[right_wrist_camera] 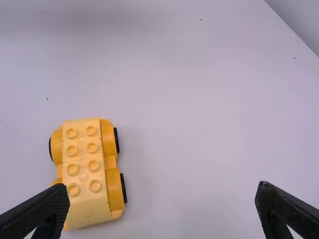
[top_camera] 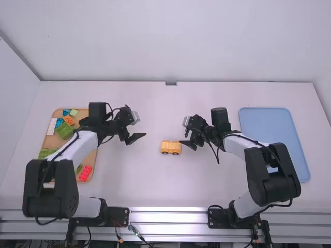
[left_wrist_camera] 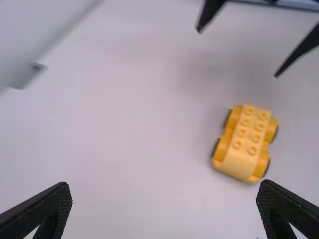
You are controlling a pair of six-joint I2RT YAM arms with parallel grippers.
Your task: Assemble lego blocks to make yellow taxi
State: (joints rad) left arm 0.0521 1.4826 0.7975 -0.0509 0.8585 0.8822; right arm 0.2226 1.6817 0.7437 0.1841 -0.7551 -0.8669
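The yellow car (top_camera: 170, 148) stands on the table between the arms, studs up, with black wheels. My left gripper (top_camera: 135, 133) is left of it in the high view, apart from it and open. Just right of the car, my right gripper (top_camera: 189, 138) is open, with nothing between its fingers. In the left wrist view the car (left_wrist_camera: 244, 142) lies beyond my left gripper (left_wrist_camera: 164, 191), and the other arm's fingertips show farther off. In the right wrist view the car (right_wrist_camera: 85, 172) is beside one finger of my right gripper (right_wrist_camera: 162, 191), partly behind it.
At the left, an orange-brown tray (top_camera: 91, 164) holds several loose blocks, among them green blocks (top_camera: 64, 130), a red block (top_camera: 85, 173) and a white block (top_camera: 51, 126); the left arm covers part of it. A blue tray (top_camera: 269, 124) lies at the right, partly behind the right arm.
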